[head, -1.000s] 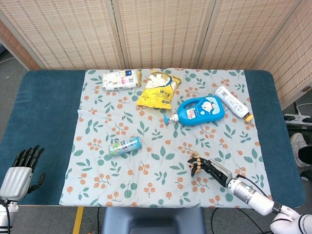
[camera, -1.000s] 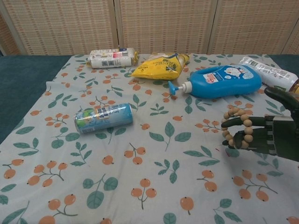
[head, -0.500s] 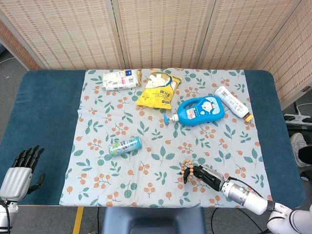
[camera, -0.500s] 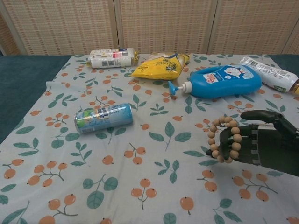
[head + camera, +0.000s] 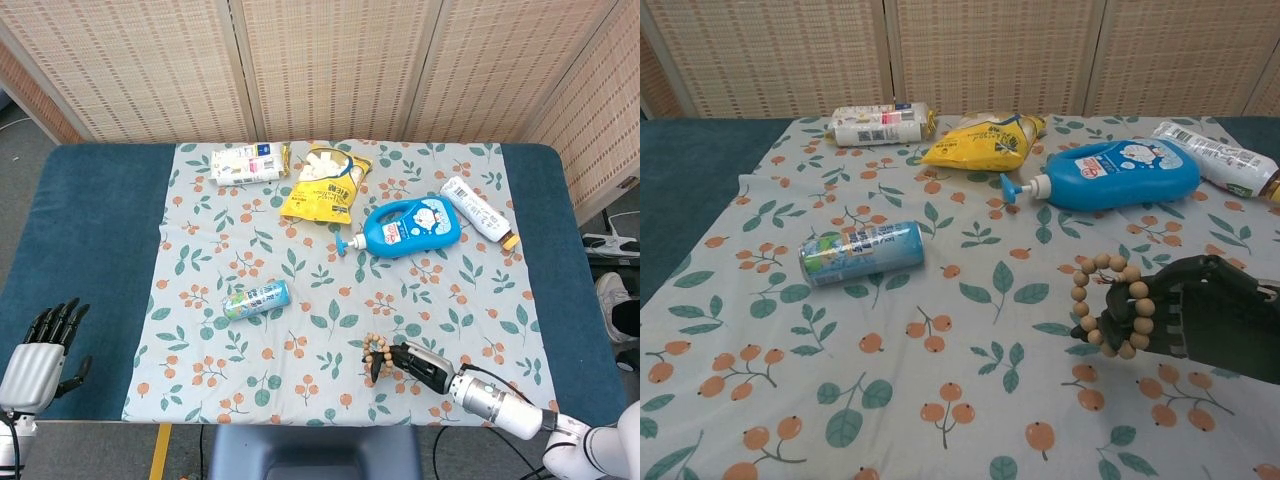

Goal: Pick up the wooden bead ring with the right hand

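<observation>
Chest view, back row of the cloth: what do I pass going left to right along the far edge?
White wrapped pack → yellow snack bag → blue pump bottle → white bottle at the right edge.

My right hand runs off the chest picture's edge (its fingers hide part of the wooden bead ring).
</observation>
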### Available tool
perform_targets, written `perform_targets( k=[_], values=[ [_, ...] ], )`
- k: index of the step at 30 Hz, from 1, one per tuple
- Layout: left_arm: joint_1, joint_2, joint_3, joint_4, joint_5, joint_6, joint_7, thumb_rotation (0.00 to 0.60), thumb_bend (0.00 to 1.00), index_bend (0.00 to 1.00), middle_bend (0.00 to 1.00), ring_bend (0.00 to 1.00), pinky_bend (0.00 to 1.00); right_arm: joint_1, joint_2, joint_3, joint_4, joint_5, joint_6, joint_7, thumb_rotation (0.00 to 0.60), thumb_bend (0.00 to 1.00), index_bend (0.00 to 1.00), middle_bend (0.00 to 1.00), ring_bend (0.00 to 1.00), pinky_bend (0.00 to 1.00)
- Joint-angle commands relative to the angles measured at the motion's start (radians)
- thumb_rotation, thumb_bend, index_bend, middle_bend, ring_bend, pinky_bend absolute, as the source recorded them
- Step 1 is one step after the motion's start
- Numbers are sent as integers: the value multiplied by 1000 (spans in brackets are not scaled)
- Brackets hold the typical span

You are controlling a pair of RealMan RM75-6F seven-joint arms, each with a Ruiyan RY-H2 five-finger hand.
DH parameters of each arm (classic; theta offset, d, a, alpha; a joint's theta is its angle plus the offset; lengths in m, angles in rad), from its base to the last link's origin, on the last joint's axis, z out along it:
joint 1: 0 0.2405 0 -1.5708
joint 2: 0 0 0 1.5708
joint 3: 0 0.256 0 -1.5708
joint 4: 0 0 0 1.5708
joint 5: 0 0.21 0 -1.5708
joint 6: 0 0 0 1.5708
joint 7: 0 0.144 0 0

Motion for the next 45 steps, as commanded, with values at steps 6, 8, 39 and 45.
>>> perform_targets(
  k=[6, 8, 39, 45],
  values=[
    [0, 1, 1, -1, 2, 0, 0, 600, 454, 0, 0, 0, 98, 5, 9, -11, -7, 18, 6, -16, 176, 978, 528, 482, 156, 20],
    [0, 1, 1, -1, 3, 0, -1, 600, 455, 0, 0, 0, 98, 5, 11, -14, -10, 23, 5, -23, 184, 998, 528, 482, 156, 20],
    [0, 3, 2, -3, 4, -1, -3, 600, 454, 0, 0, 0, 98, -18, -12, -14, 1, 38, 53, -80, 185, 347, 412, 482, 152, 23],
    [1, 1, 2, -3, 4, -1, 0, 600, 454, 0, 0, 0, 98, -23, -36, -19, 37, 21, 80, -62, 219, 452, 482, 481, 152, 22]
  ],
)
